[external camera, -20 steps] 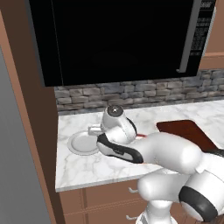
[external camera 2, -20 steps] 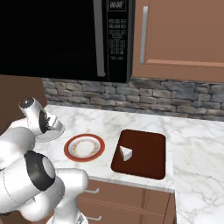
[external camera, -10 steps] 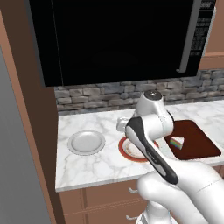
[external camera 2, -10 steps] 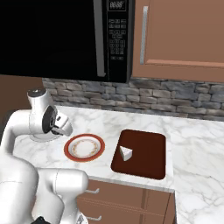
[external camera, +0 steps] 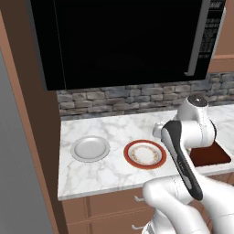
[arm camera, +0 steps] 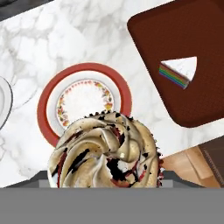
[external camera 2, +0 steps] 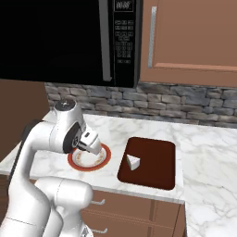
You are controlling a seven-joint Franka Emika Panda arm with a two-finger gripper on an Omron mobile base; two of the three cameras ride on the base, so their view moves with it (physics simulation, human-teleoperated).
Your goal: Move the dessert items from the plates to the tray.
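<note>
The cupcake (arm camera: 107,151), cream swirls streaked dark brown over a dark base, fills the bottom of the hand view and hides the fingertips. My gripper (external camera 2: 89,142) is shut on it and hovers over the red-rimmed plate (external camera 2: 105,158), whose patterned centre is bare (arm camera: 43,105). Right of that plate lies the reddish-brown tray (external camera 2: 159,150) (arm camera: 183,35), and the rainbow cake slice (external camera 2: 133,162) (arm camera: 178,72) rests on it. The silver-grey plate (external camera: 90,148) sits bare at the left of the counter.
The marble counter (external camera: 114,132) ends at a brown side panel (external camera: 27,137) on the left. A black microwave (external camera: 123,41) hangs overhead, with a stone backsplash (external camera 2: 185,99) behind. My own arm (external camera: 187,137) hides part of the tray (external camera: 211,155) in the left base view.
The arm has swung right, from beside the silver-grey plate to above the red-rimmed plate, carrying the cupcake. The cake slice and both plates have stayed put.
</note>
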